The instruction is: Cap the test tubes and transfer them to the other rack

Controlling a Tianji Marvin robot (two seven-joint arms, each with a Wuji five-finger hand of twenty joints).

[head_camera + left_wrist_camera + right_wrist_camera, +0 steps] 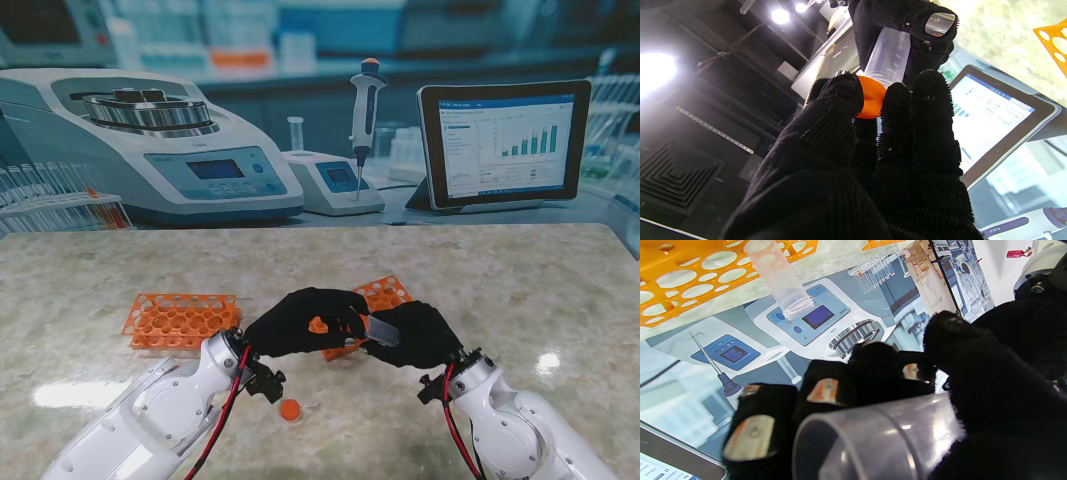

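Nearest you, the left hand pinches an orange cap between its fingers, the cap sitting at the mouth of a clear test tube. Your right hand has its fingers curled around that tube, holding it tilted above the counter. Both hands meet over the counter's middle, in front of an orange rack. A second orange rack lies flat to the left, apart from the first. A spare orange cap rests on the counter nearer to you, just beside your left wrist. In the right wrist view another uncapped tube stands in a rack.
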